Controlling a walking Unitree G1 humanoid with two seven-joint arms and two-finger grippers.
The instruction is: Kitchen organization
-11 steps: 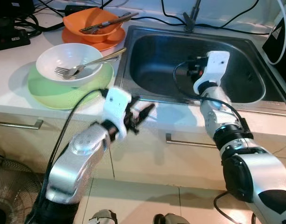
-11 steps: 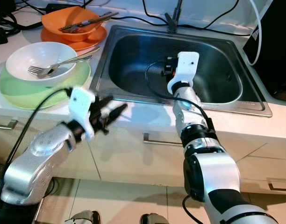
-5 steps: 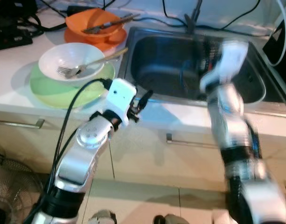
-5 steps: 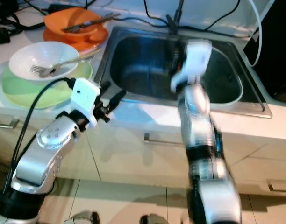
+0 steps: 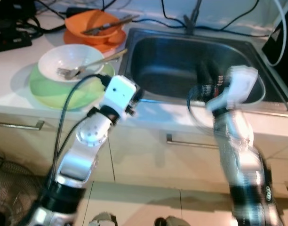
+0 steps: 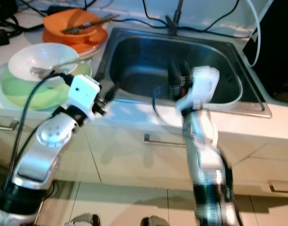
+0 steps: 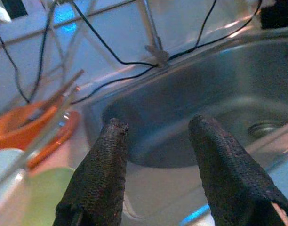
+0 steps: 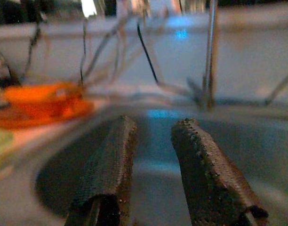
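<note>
White bench (image 5: 12, 101) with a stainless sink (image 5: 148, 80) let into it, cables along the back wall.

Item: white bowl (image 5: 71, 61) holding a fork (image 5: 87, 66), stacked on a green plate (image 5: 50, 94), on the bench left of the sink. The fork's long axis runs from the bowl's middle out over its rim toward the sink.

Item: orange bowl (image 5: 94, 23) with cutlery (image 5: 108, 24) laid across it, on an orange plate (image 5: 78, 40), behind the white bowl and near the sink's back left corner.

Item: left gripper (image 7: 156, 155), at the front edge of the bench just beside the green plate and the sink's front left corner. Its fingers (image 7: 99, 183) stand apart, holding nothing, and point over the sink rim into the basin; the dishes lie to their left.

Item: right gripper (image 8: 151, 169), blurred, over the sink's front rim toward the right side. Its fingers (image 8: 106, 165) are parted and empty, aimed across the basin; the orange dishes lie far off to their left.

We judge the left arm the nearer one for any dish: the white bowl stack sits close by its wrist, while the right gripper has the whole basin between it and the dishes. To reach the bowl, the left fingers would need to swing leftward, away from the sink.
</note>
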